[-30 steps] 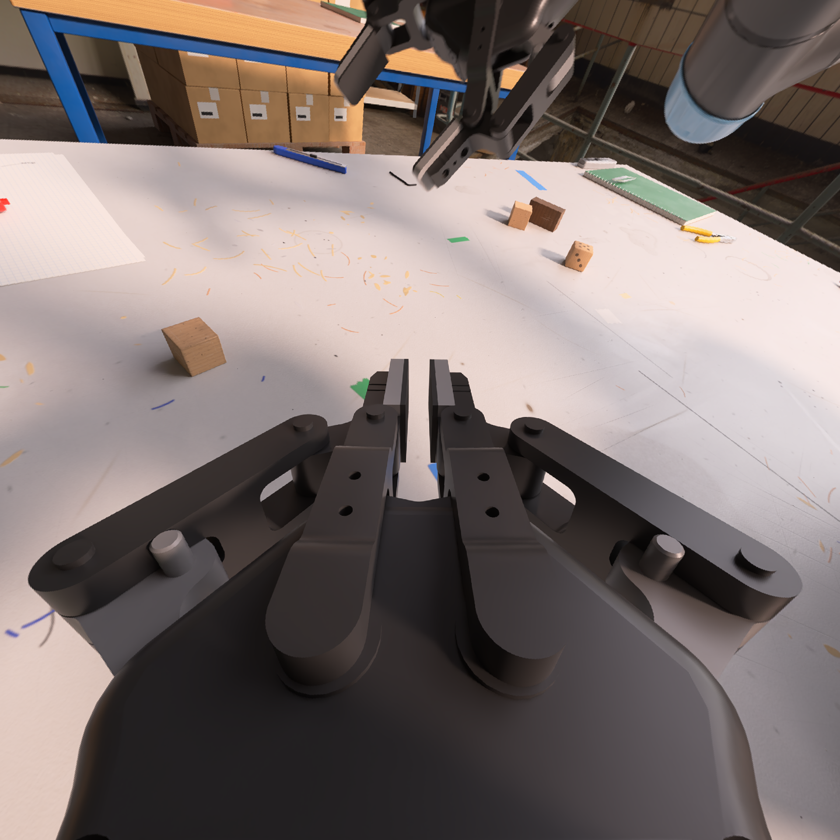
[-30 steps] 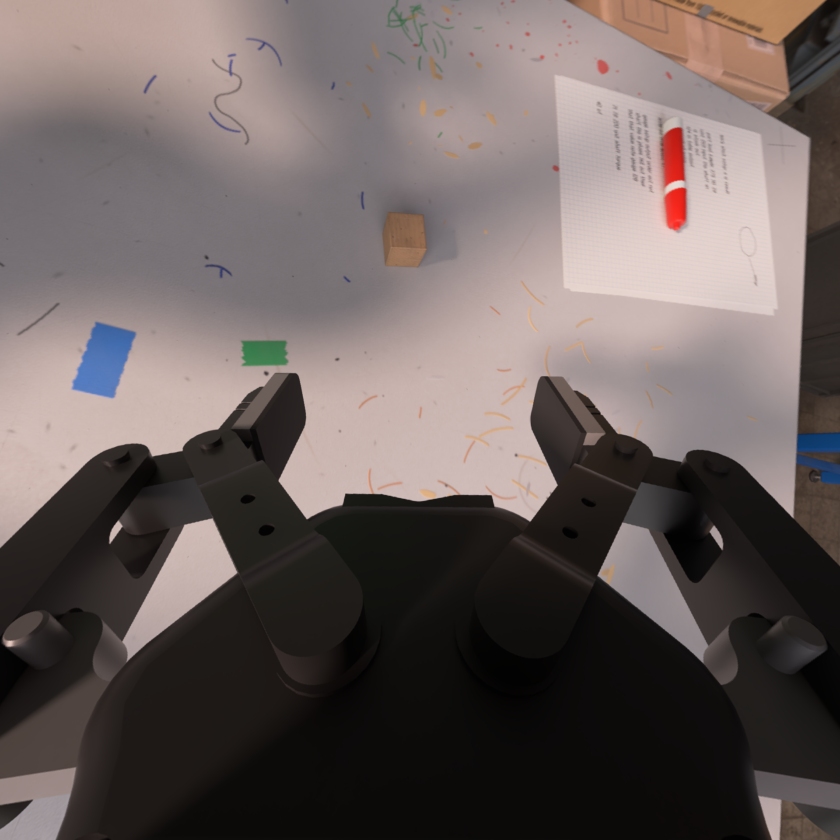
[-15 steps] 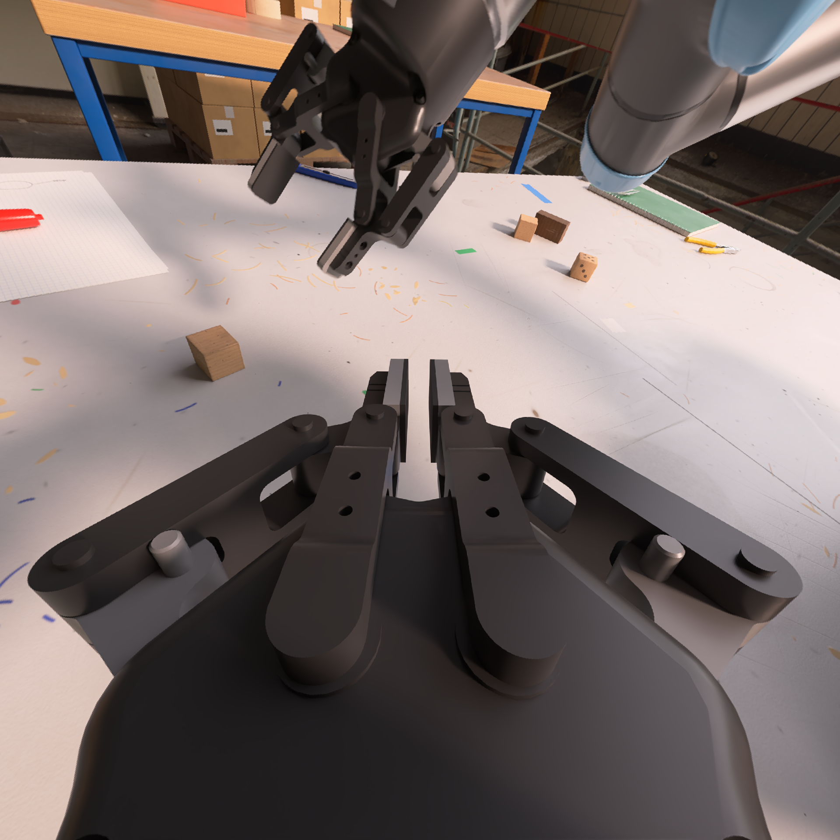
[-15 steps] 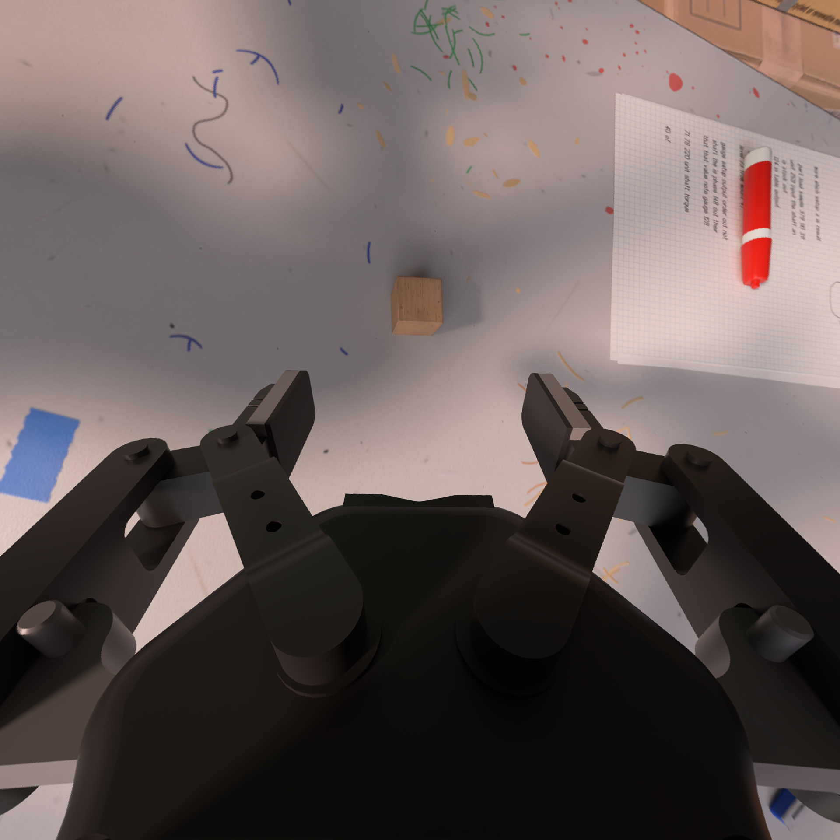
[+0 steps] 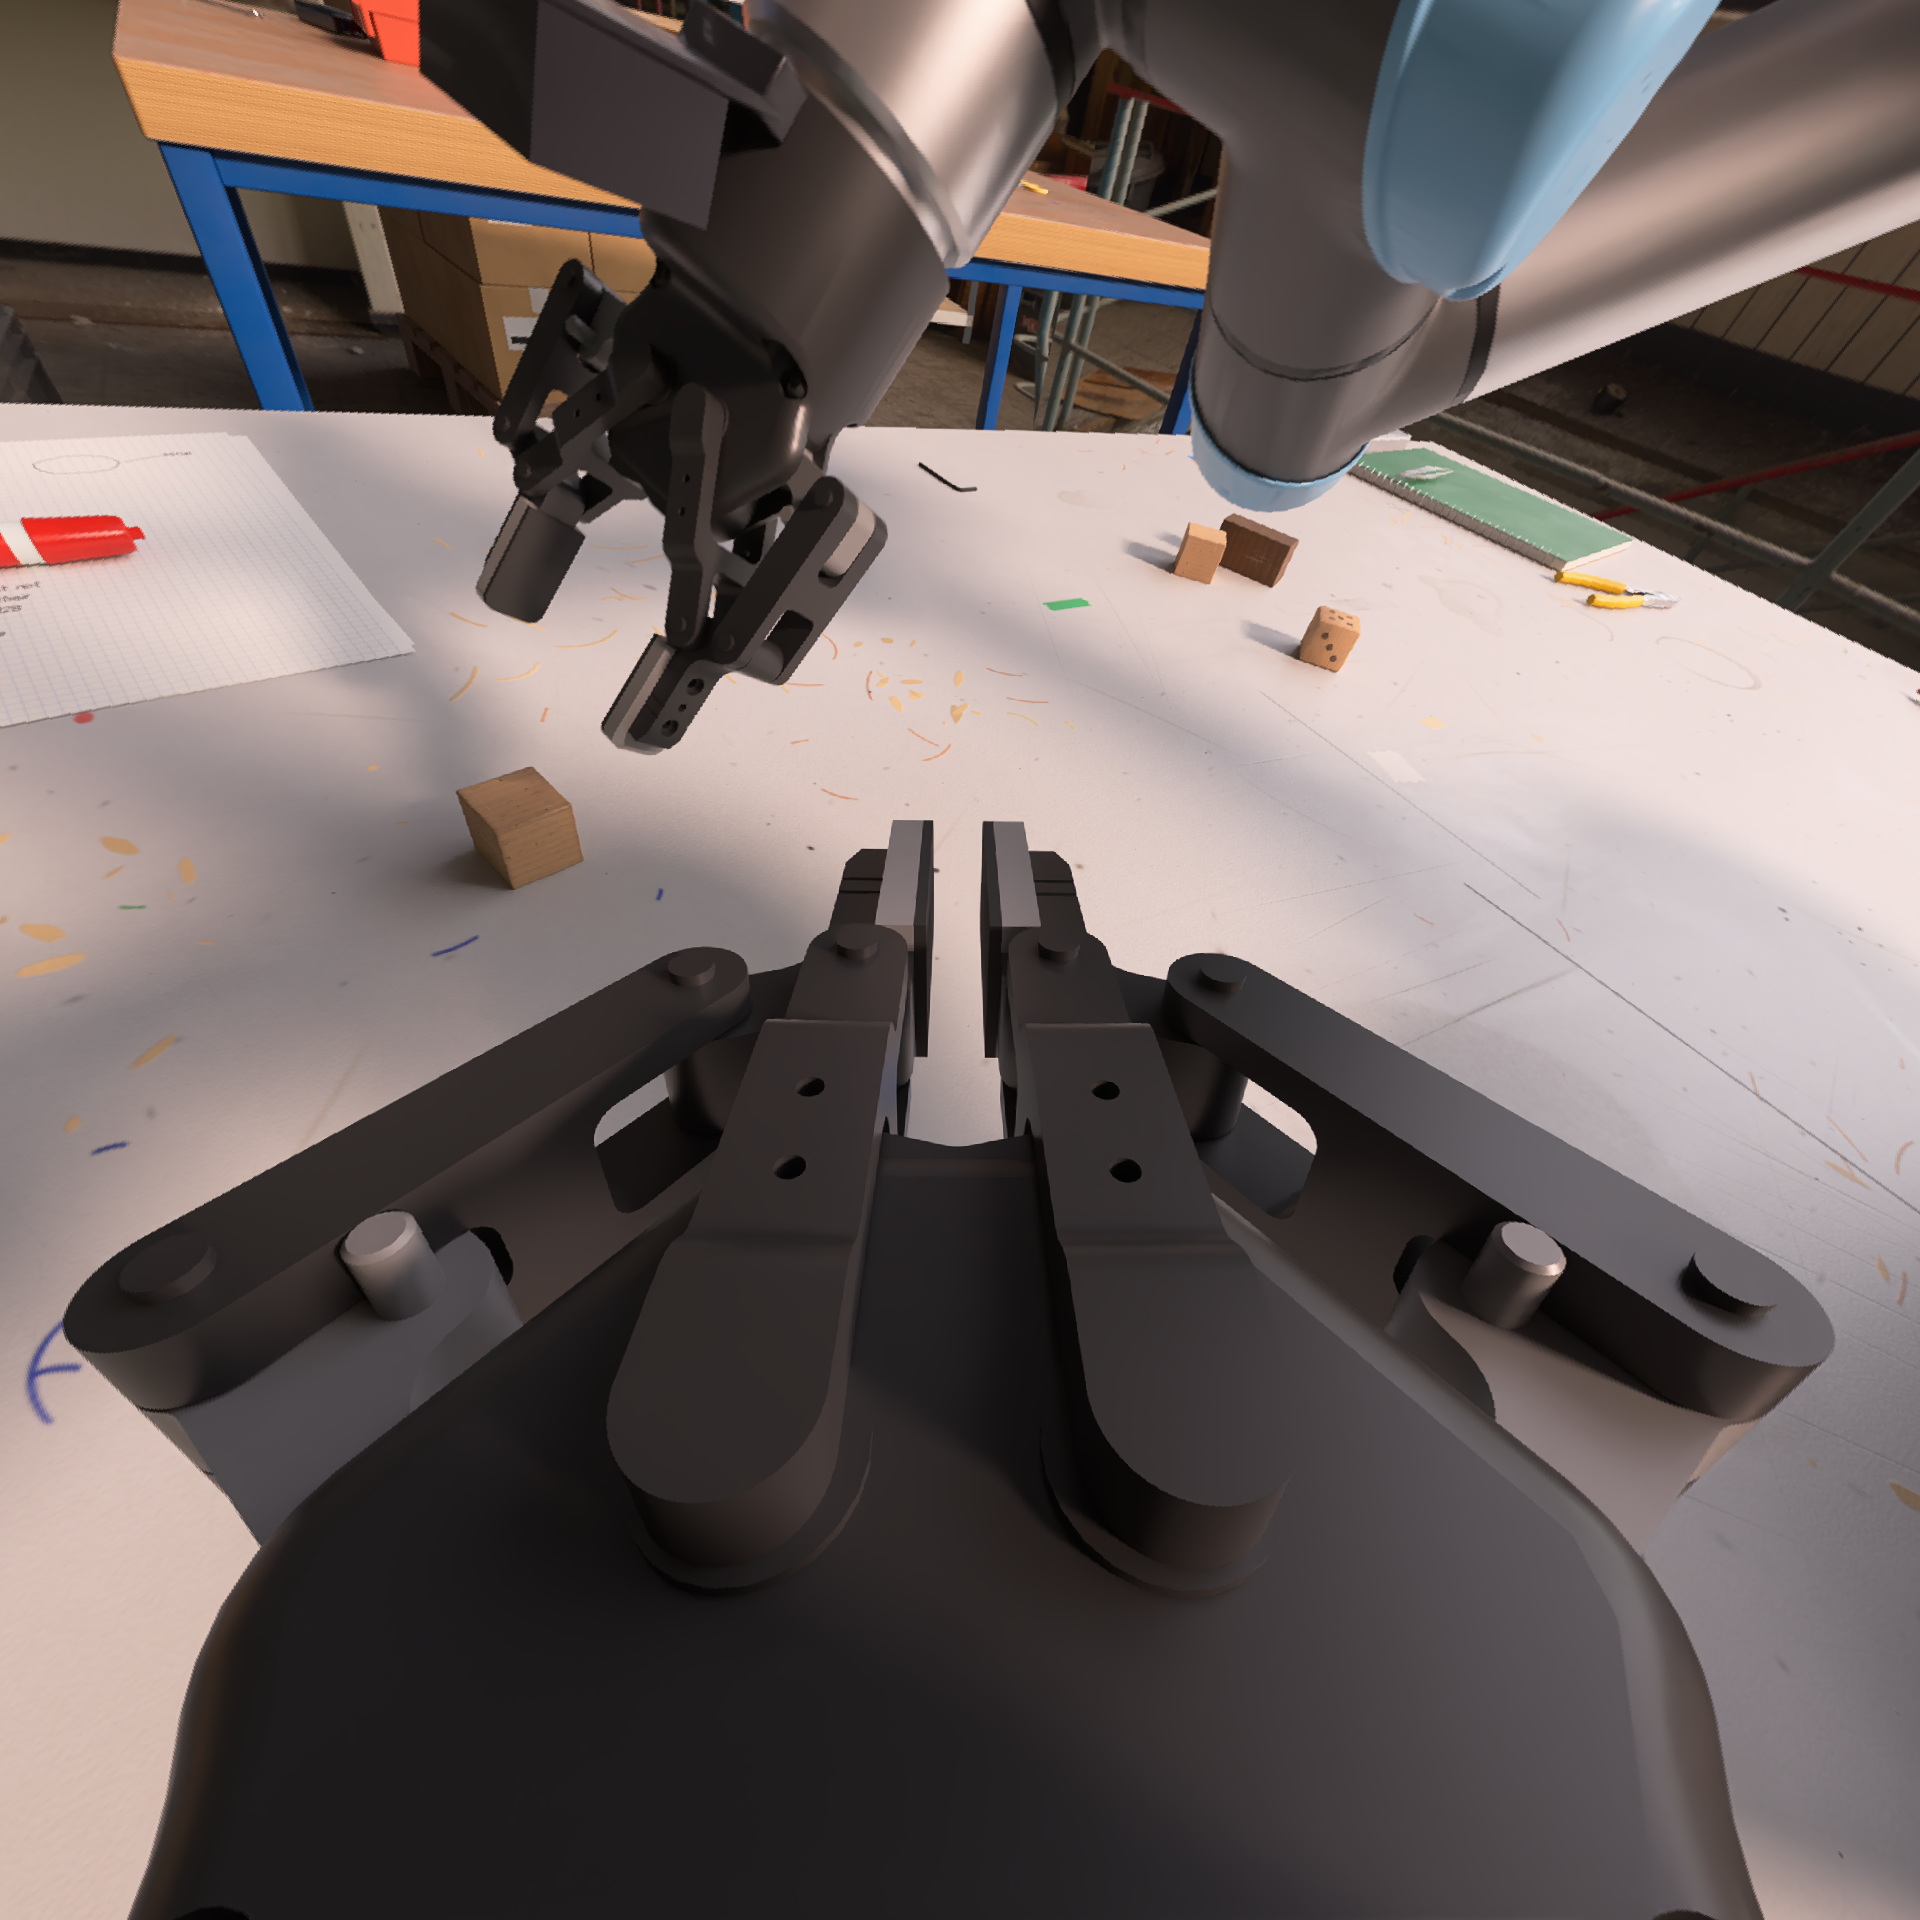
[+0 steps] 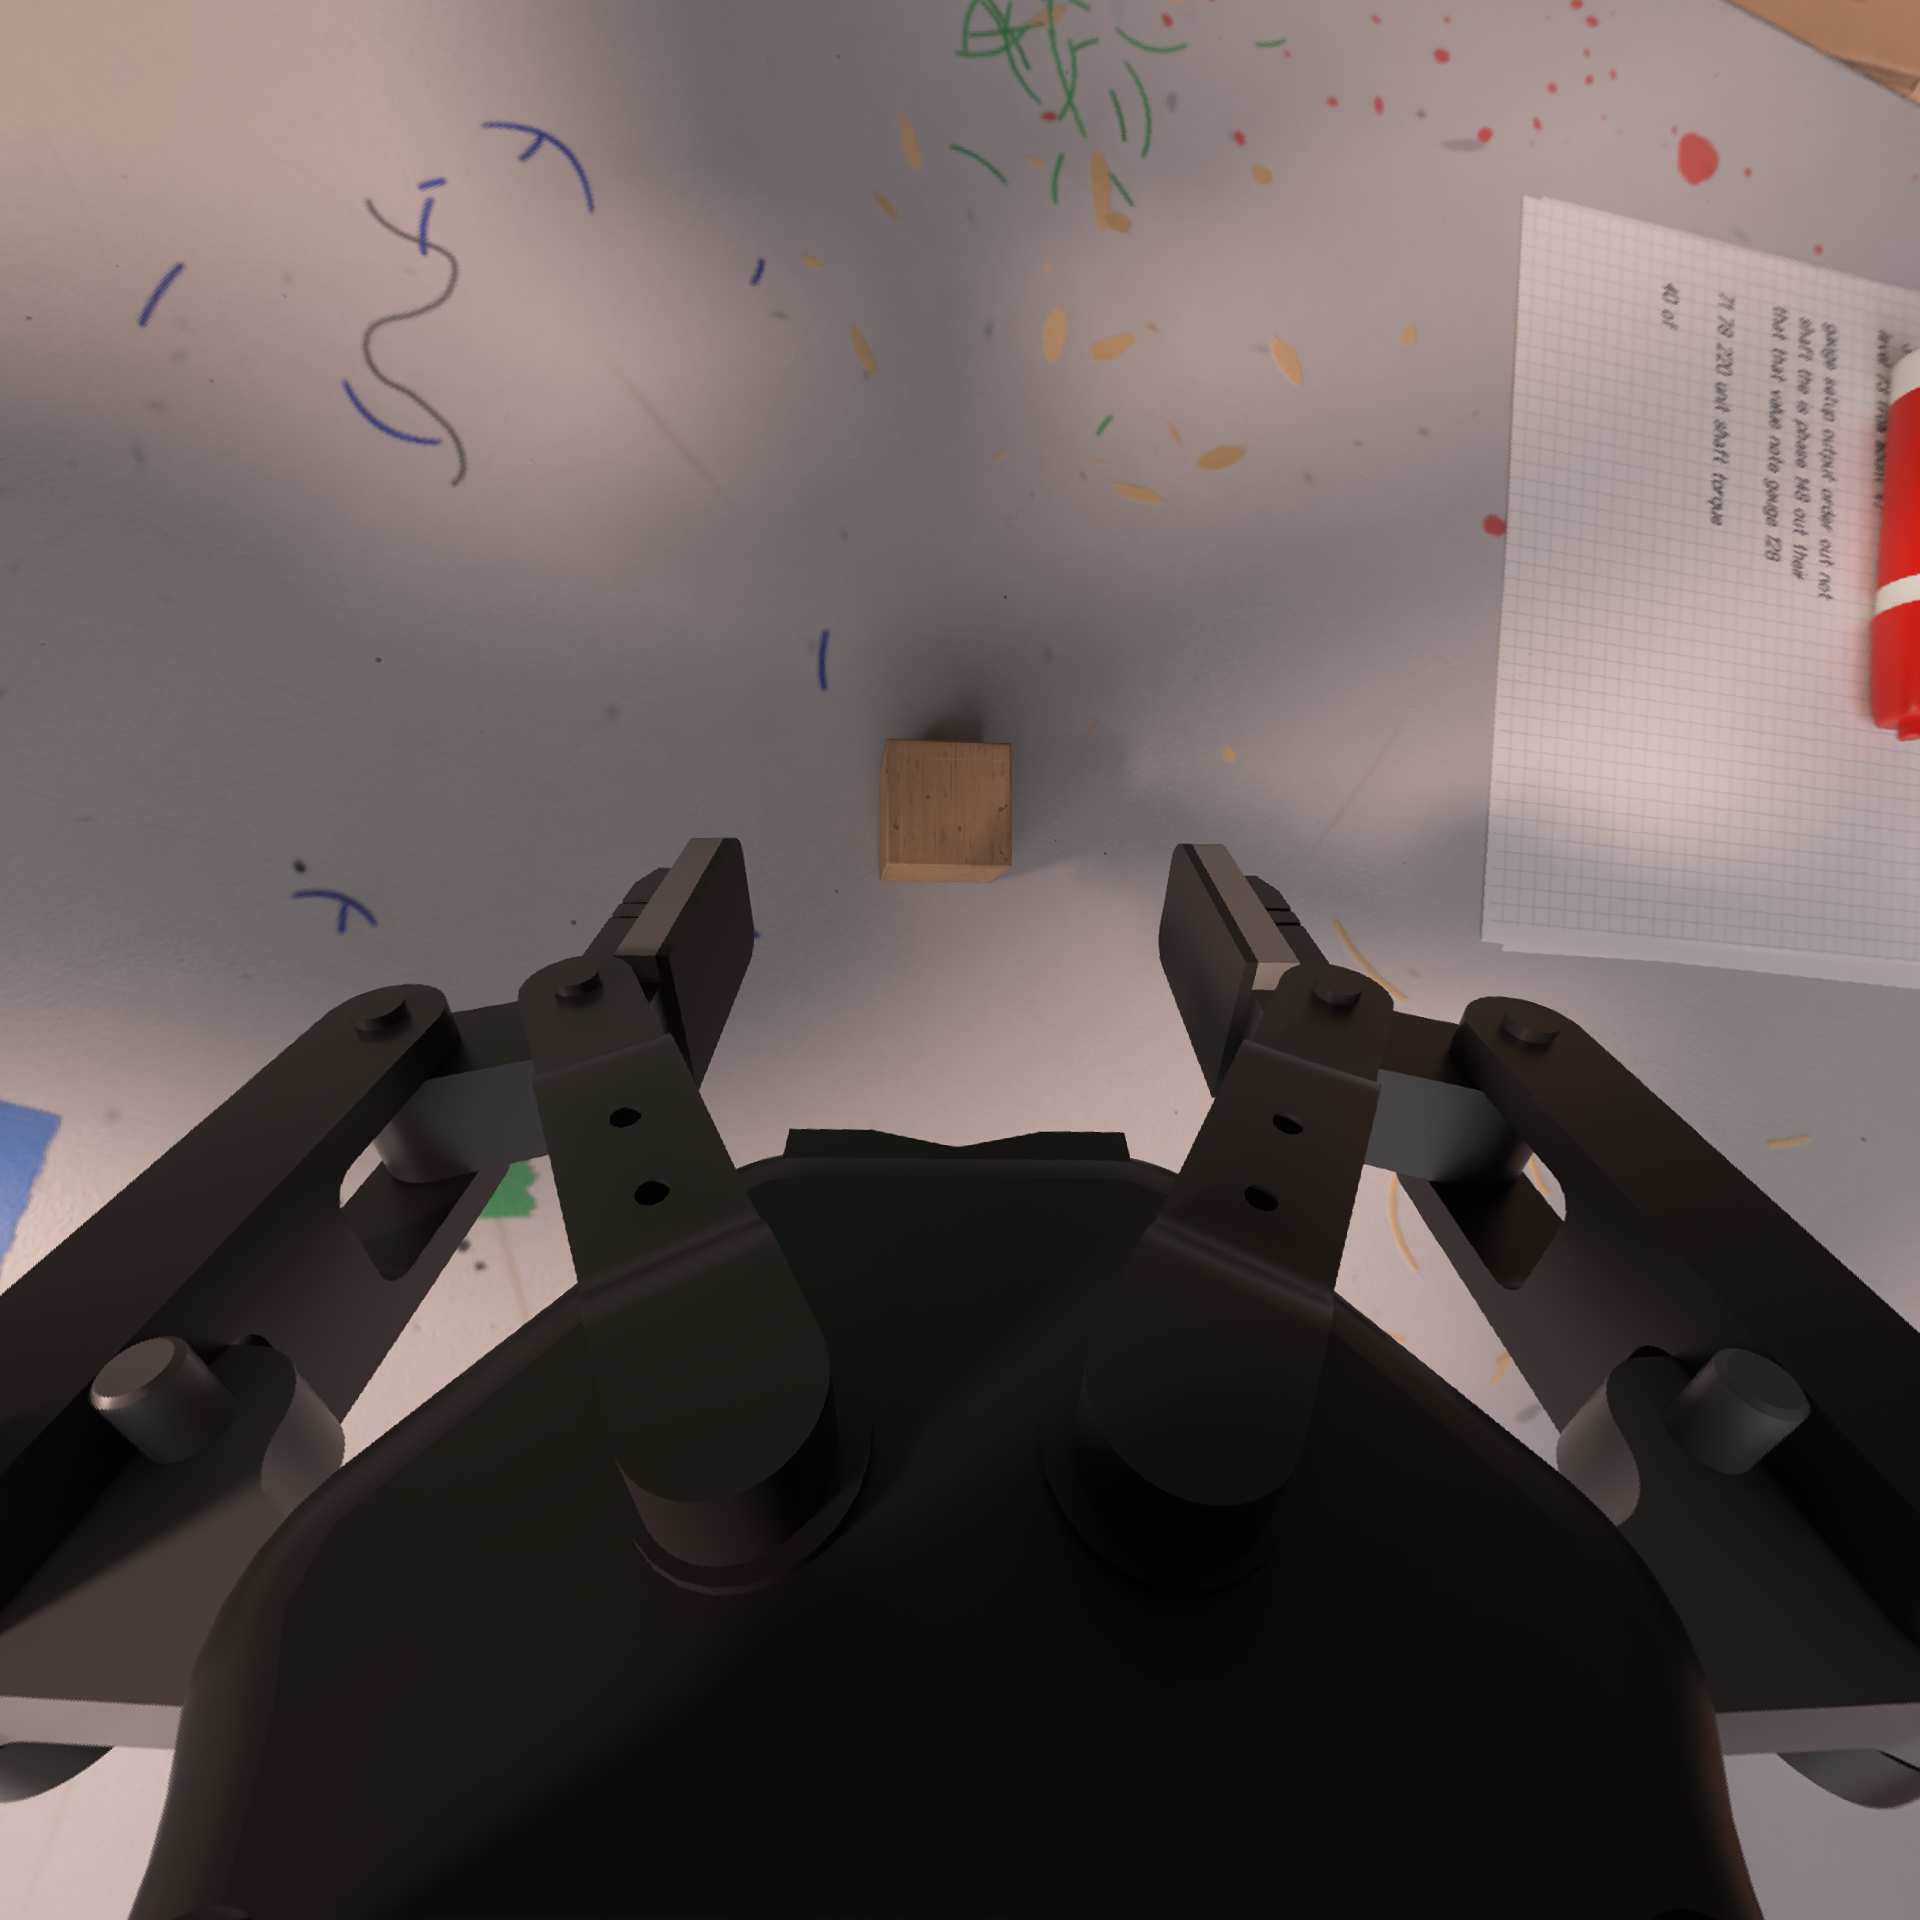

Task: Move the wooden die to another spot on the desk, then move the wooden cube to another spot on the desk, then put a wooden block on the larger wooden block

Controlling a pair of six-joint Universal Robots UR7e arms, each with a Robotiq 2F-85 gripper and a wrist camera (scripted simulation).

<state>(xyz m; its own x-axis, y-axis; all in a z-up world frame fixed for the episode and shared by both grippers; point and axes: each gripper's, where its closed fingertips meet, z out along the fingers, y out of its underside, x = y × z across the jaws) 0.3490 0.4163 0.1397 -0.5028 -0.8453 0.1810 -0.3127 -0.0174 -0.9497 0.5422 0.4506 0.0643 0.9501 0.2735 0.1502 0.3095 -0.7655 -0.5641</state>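
Just ahead of my right gripper (image 6: 956, 914), fingers spread, sits the pale square wooden cube (image 6: 944, 810), centred. My left gripper (image 5: 957, 862), nearly closed and empty, hangs farther off.

On the counter (image 5: 1351, 935): one wooden cube (image 5: 520, 826), one wooden die (image 5: 1329, 636), two wooden blocks, one light (image 5: 1198, 551), one dark (image 5: 1259, 548). One red marker (image 5: 68, 541), one paper sheet (image 5: 177, 592), one green notebook (image 5: 1496, 506).
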